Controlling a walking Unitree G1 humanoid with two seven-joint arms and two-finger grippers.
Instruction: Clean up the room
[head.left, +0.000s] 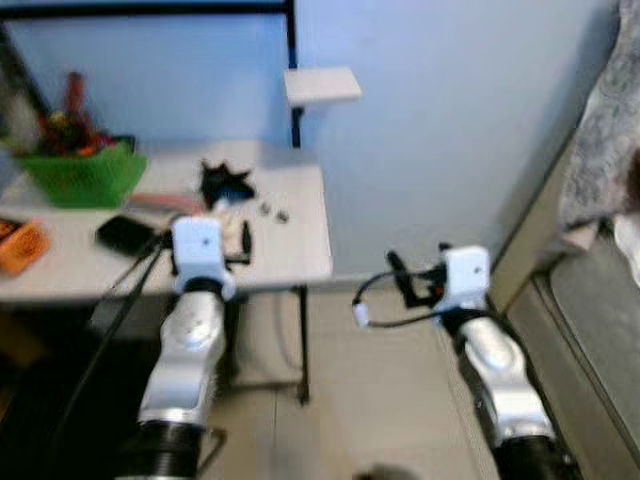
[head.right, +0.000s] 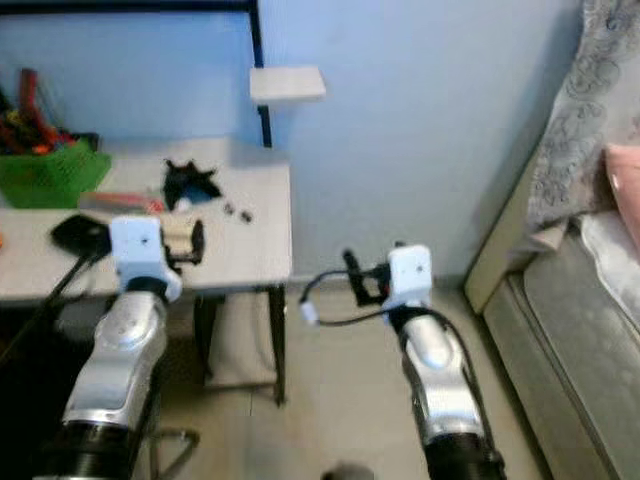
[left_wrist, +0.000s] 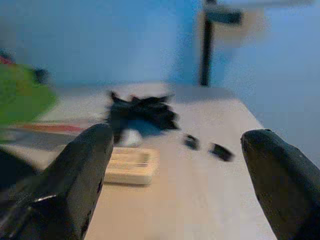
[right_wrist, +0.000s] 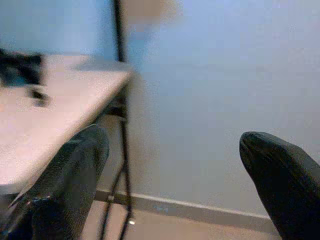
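A white table (head.left: 295, 250) stands against the blue wall. On it lie a black tangled item (head.left: 224, 182), a cream ribbed block (left_wrist: 131, 165), two small dark pieces (left_wrist: 220, 151), a black flat object (head.left: 126, 234) and an orange item (head.left: 20, 245). A green basket (head.left: 85, 175) with red and dark things stands at the back left. My left gripper (left_wrist: 177, 145) is open above the table's front, just short of the cream block. My right gripper (right_wrist: 175, 145) is open and holds nothing, over the floor to the right of the table, facing the wall.
A small white shelf (head.left: 322, 85) is fixed on a black post above the table's far corner. A bed (head.right: 590, 300) with a patterned blanket lies along the right. Tiled floor (head.left: 380, 400) lies between table and bed. A black cable runs at the table's left front.
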